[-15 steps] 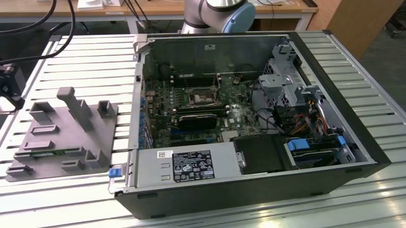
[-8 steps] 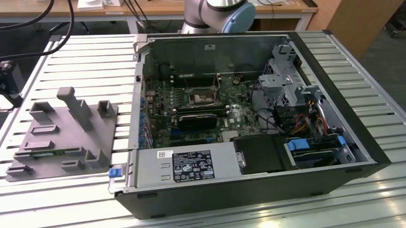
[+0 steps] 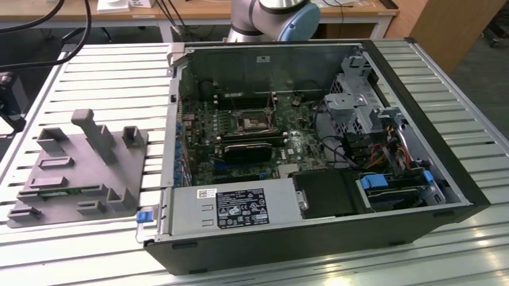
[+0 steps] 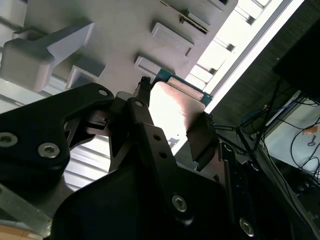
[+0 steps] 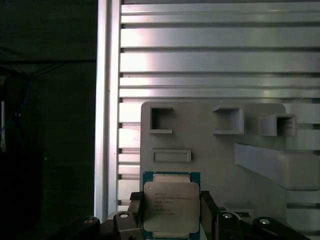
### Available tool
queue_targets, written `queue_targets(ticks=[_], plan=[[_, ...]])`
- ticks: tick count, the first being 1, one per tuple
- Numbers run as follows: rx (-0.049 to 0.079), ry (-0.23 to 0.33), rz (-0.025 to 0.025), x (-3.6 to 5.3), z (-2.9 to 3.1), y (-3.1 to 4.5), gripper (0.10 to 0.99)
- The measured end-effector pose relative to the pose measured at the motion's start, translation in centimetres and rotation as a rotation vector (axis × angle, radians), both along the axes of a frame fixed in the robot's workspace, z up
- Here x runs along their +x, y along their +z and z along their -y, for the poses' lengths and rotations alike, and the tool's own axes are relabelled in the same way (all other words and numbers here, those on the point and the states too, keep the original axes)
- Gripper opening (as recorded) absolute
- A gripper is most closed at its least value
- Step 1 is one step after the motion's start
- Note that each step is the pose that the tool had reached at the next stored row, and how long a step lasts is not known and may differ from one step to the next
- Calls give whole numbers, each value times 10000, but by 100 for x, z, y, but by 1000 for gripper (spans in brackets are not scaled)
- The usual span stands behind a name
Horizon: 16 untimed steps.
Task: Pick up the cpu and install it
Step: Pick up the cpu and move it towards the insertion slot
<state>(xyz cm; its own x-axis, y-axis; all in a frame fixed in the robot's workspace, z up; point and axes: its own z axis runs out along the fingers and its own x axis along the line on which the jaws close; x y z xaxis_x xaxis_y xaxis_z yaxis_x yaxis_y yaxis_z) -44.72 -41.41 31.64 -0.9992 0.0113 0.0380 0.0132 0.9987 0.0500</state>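
Open-top PC case (image 3: 318, 250) lies on a slatted metal counter (image 3: 104, 65). A grey block (image 3: 75, 173) w/ upright posts and small pockets sits on the same counter, just beside the case on the exterior view's left. Inside the case, well apart from the grey block, is a green motherboard (image 3: 238, 149) w/ a dark square metal-framed socket (image 3: 253, 122) near its middle. The robot arm (image 3: 270, 15) rises at the counter's far edge, beyond the case. In the first wrist view the claw (image 5: 171, 212) is closed down to the cpu's width. Its two dark fingers (image 5: 207, 215) press against opposite edges of the cpu (image 5: 171, 200), so the claw has hold of it. The cpu is a flat square chip w/ a shiny silver top and thin green rim, lying level btwn the fingers. It sits over one edge of the grey block (image 5: 215, 150), next to a low raised rectangle on the block. Can't tell whether it touches the block or hangs just above it. Counter slats (image 5: 210, 50) run beyond the block. In the second wrist view the cpu (image 4: 175, 107) shows as a bright glaring square w/ a green edge, btwn the same dark fingers (image 4: 145, 125), w/ the grey block (image 4: 115, 30) behind it.
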Motion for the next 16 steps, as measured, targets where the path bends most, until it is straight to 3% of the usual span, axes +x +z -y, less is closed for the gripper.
queue_targets(ticks=[16], plan=[[0, 0, 0, 0, 0, 142, 545]])
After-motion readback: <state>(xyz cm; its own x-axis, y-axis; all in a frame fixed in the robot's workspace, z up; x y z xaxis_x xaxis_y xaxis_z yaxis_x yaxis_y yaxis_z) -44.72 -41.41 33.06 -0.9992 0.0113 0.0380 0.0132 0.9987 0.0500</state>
